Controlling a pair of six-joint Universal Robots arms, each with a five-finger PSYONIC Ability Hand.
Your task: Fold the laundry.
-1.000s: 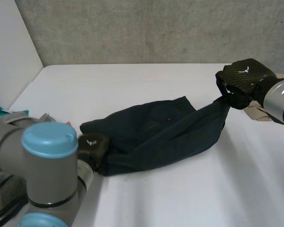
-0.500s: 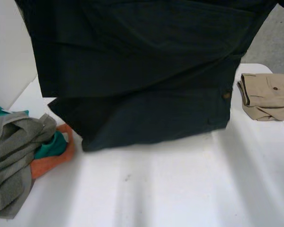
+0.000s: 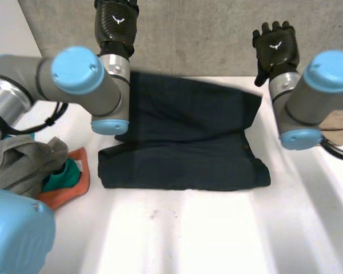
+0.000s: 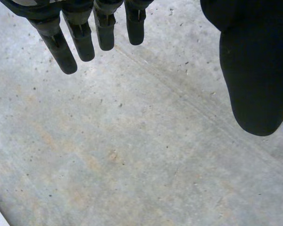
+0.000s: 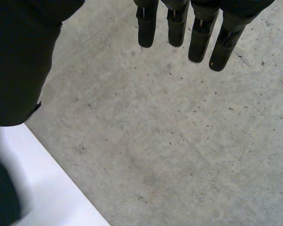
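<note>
Dark navy garment (image 3: 183,142) lies folded flat in the middle of the white bench (image 3: 217,234), a rough rectangle with its far part spread a little wider than the near fold. A small button shows near its right edge.

Neither of my hands touches it. My left hand (image 3: 116,20) is up above the garment's far left corner, in front of the concrete wall (image 3: 206,34). In the left wrist view its fingers (image 4: 80,40) hang straight and apart from the thumb (image 4: 257,70), with nothing between them but wall. My right hand (image 3: 276,48) is up beyond the garment's far right corner, palm toward the wall. In the right wrist view its fingers (image 5: 198,37) are straight and spread, well apart from the thumb (image 5: 19,61), holding nothing; the bench's far edge (image 5: 52,188) shows below the thumb.

At the bench's left side sits a heap: a grey cloth (image 3: 23,165) over a teal piece (image 3: 63,174) and an orange piece (image 3: 68,188). A beige garment (image 3: 338,127) lies at the right, partly behind my right arm.
</note>
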